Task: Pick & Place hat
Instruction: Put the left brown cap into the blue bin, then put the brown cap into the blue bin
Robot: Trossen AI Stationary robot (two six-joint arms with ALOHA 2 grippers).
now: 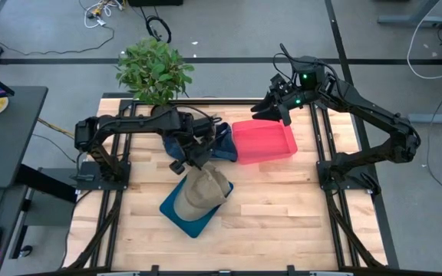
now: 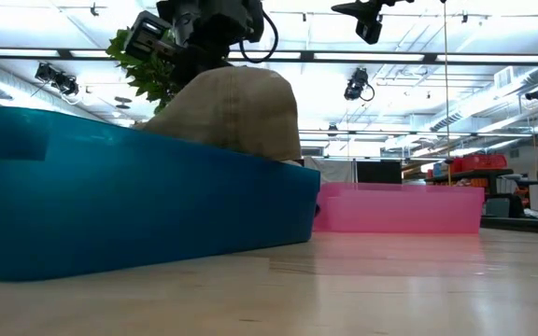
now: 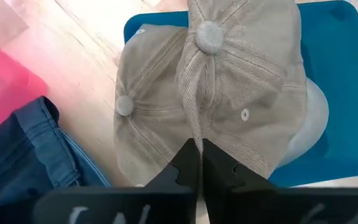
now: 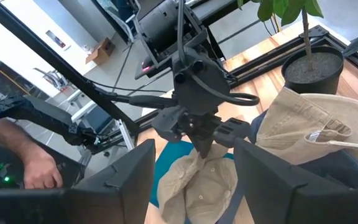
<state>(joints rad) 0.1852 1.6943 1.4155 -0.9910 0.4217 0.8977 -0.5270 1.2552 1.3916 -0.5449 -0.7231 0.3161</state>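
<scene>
The wooden bench stands on a grey floor strewn with cables. Near the front lies the blue tray. A tan hat hangs directly below the left gripper, over the tray and a second tan hat lying in it. The left jaws are shut on the hat's edge, pinching the fabric; in the high view the crown extends toward 6 o'clock from them. The release is judged to depend on that vertical alignment. At 2 o'clock from the tray sits the pink bin. The right gripper, farther off above the bin's far edge, has its jaws partly open, holding nothing.
</scene>
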